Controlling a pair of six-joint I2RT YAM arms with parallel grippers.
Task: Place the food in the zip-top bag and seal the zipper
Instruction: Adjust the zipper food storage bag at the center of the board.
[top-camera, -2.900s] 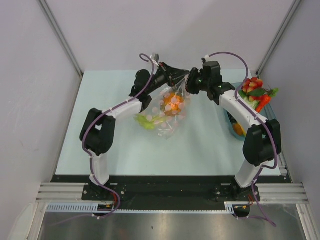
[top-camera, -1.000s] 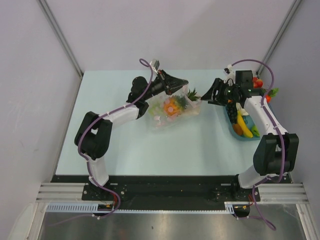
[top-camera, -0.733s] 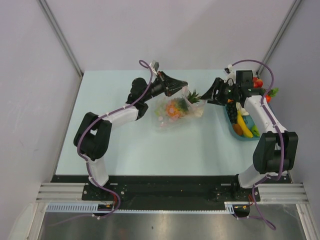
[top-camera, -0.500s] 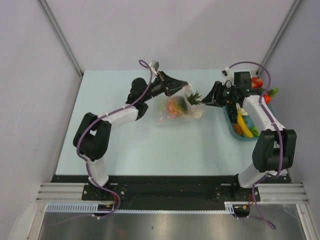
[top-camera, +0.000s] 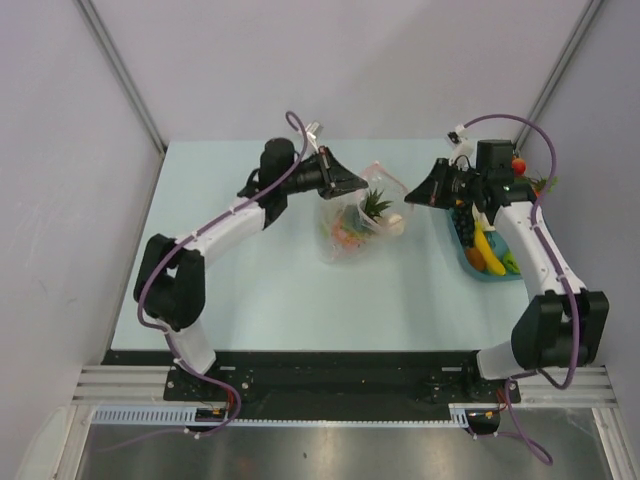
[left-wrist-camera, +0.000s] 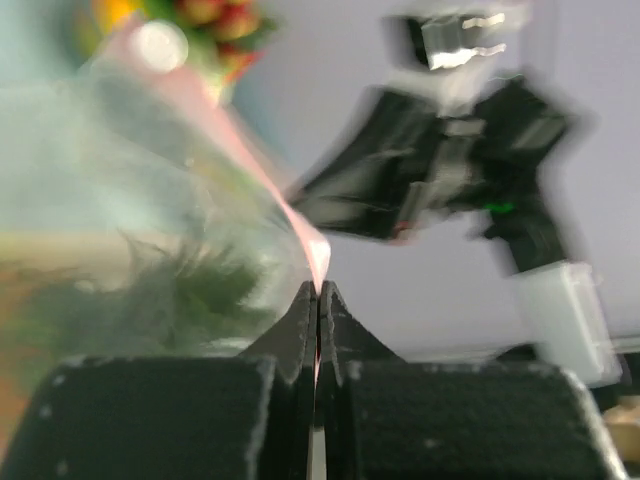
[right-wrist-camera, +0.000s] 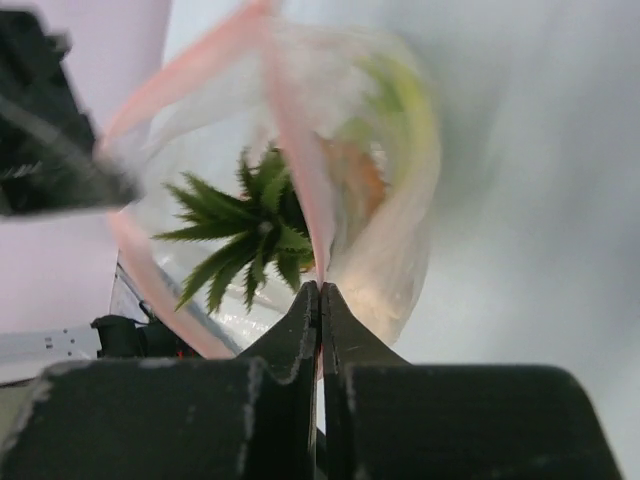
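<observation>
While both pairs are clamped tight, the left fingers (left-wrist-camera: 293, 332) and right fingers (right-wrist-camera: 345, 338) each pinch the zipper (right-wrist-camera: 298, 170) of the one bag (top-camera: 348, 228). It hangs mouth-up over the mid worktop (top-camera: 250, 290), zipper running left-right, green stalks (top-camera: 376, 204) inside.

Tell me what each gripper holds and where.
Both pinch the zip-top bag by its zipper: left gripper at the mouth's left side, right gripper at its right.
</observation>
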